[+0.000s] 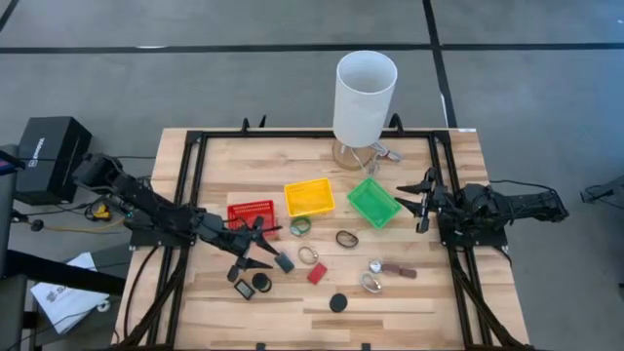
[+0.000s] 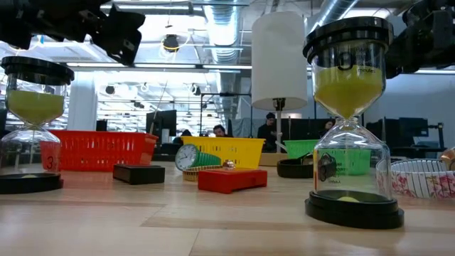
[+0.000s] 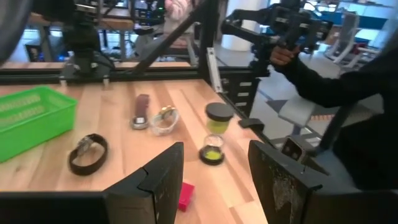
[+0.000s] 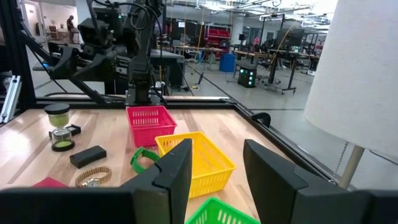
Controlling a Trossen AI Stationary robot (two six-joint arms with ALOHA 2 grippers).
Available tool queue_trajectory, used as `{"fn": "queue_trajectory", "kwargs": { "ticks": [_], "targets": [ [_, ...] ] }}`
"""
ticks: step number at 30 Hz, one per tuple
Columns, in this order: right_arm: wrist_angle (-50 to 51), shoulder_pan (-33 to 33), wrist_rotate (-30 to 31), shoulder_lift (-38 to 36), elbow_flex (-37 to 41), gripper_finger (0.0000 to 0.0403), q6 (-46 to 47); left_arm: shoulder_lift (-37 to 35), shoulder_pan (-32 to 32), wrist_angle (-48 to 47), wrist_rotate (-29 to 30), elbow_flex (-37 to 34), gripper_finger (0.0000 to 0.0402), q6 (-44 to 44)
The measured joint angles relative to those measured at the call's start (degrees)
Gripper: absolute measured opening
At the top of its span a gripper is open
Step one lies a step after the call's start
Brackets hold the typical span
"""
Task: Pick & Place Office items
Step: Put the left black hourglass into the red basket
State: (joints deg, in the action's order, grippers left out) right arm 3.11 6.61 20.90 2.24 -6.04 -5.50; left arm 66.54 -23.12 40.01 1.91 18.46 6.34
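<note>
Nearest the low camera, two yellow-sand hourglasses with black caps (image 2: 350,121) stand on the wooden table (image 1: 409,302); we judge them light, fragile, best gripped at the caps. Behind lie the red block (image 2: 232,178) and dark block (image 2: 138,173), stiff and easy. Left end effector (image 1: 261,252) hovers part open just above them; right end effector (image 1: 421,200), also part open, waits beside the green basket (image 1: 374,203).
</note>
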Motion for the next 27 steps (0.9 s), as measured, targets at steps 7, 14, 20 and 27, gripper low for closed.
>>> {"fn": "queue_trajectory", "kwargs": {
  "ticks": [7,14,20,27],
  "targets": [
    [-0.02,0.00,-0.02,0.00,0.02,0.0136,0.14,-0.15,-0.29,0.24,-0.20,0.00,0.0205,0.14],
    [-0.02,0.00,-0.01,0.00,0.02,0.0136,2.99,-0.11,-1.31,-0.62,-2.50,0.00,0.0268,0.28],
    [-0.02,0.00,0.00,0.00,0.02,0.0136,2.54,2.78,-4.35,-1.09,-3.02,0.00,0.0280,-0.01],
    [-0.02,0.00,-0.01,0.00,0.02,0.0136,2.54,8.36,-5.45,-1.28,-2.39,-0.02,0.0279,1.94]
  ]
}}
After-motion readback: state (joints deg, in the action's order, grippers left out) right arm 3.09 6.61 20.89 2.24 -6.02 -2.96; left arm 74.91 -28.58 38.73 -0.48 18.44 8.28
